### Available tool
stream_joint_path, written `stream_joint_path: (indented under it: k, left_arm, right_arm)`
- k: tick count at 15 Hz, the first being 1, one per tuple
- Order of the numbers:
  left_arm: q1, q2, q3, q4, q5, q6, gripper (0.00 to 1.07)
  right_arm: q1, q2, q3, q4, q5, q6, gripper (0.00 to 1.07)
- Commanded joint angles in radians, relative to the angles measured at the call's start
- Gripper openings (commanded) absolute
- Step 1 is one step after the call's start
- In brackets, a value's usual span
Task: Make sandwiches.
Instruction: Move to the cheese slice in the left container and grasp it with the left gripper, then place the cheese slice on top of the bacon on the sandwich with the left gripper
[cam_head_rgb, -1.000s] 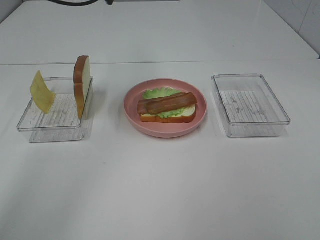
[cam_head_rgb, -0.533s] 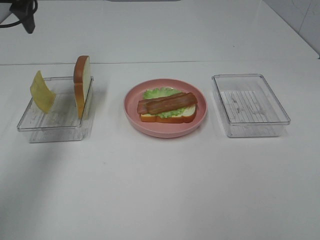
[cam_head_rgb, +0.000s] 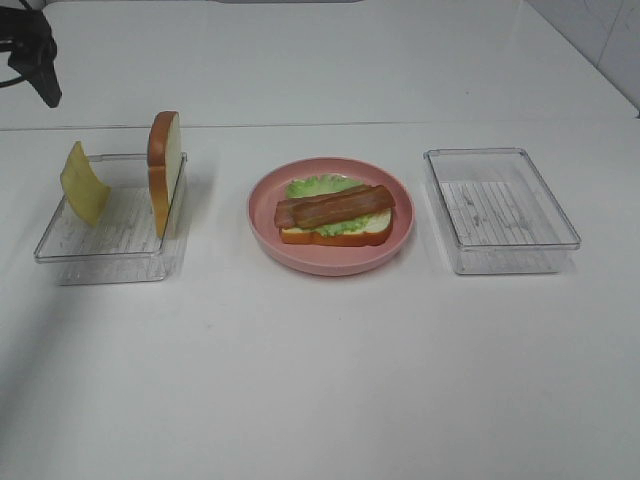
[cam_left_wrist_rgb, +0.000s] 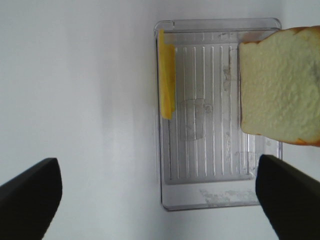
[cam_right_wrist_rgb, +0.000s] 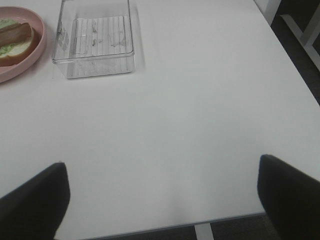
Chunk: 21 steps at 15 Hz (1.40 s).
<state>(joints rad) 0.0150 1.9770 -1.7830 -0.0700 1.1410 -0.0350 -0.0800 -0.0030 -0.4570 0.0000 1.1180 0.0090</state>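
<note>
**Next layer: cheese onto the stack**

On pink plate (cam_head_rgb: 330, 262): bottom bread slice (cam_head_rgb: 335, 236), lettuce (cam_head_rgb: 318, 186), bacon strips (cam_head_rgb: 335, 206) on top. Left of the plate, in clear tray (cam_head_rgb: 60, 250): yellow cheese square (cam_head_rgb: 84, 183) leaning on the wall farther from the plate, second bread slice (cam_head_rgb: 164, 170) standing on edge at the wall nearer the plate. Left gripper (cam_left_wrist_rgb: 160, 197): jaws spread wide, nothing held, high over that tray. Right gripper (cam_right_wrist_rgb: 162, 200): spread wide too, nothing held, over bare table well right of the plate. Probably cheese first. Straddle its thin upper edge, pinch both flat faces, stay clear of tray wall and bread. Lift straight, lay flat, centred on bacon.
</note>
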Motion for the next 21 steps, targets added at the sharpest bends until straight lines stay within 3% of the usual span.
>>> stream_joint_path:
  k: [1,3,10,13,16,18,19,21]
  left_arm:
    - [0.002,0.076,0.01,-0.019,-0.054,0.007,1.01]
    - [0.002,0.147,0.01,-0.043,-0.107,0.035,1.01]
    - [0.002,0.266,0.008,-0.093,-0.231,0.035,1.0]
    - [0.002,0.272,0.008,-0.092,-0.256,0.028,0.89]
    - [0.002,0.272,0.008,-0.086,-0.274,-0.001,0.51]
    - [0.002,0.272,0.008,-0.097,-0.286,-0.001,0.14]
    - [0.002,0.272,0.008,-0.097,-0.282,-0.001,0.03]
    - [0.002,0.272,0.008,-0.097,-0.269,-0.002,0.0]
  right_arm:
    - [-0.006,-0.031,-0.005,0.0,-0.003,-0.009,0.99]
    - [-0.006,-0.031,-0.005,0.0,-0.003,-0.009,0.99]
    - [-0.006,-0.031,-0.005,0.0,-0.003,-0.009,0.99]
    - [-0.006,-0.031,-0.005,0.0,-0.003,-0.009,0.99]
    - [-0.006,-0.031,-0.005,0.0,-0.003,-0.009,0.99]
    - [-0.006,-0.031,-0.005,0.0,-0.003,-0.009,0.99]
    - [-0.006,-0.031,-0.005,0.0,-0.003,-0.009,0.99]
    - [-0.006,-0.031,-0.005,0.0,-0.003,-0.009,0.99]
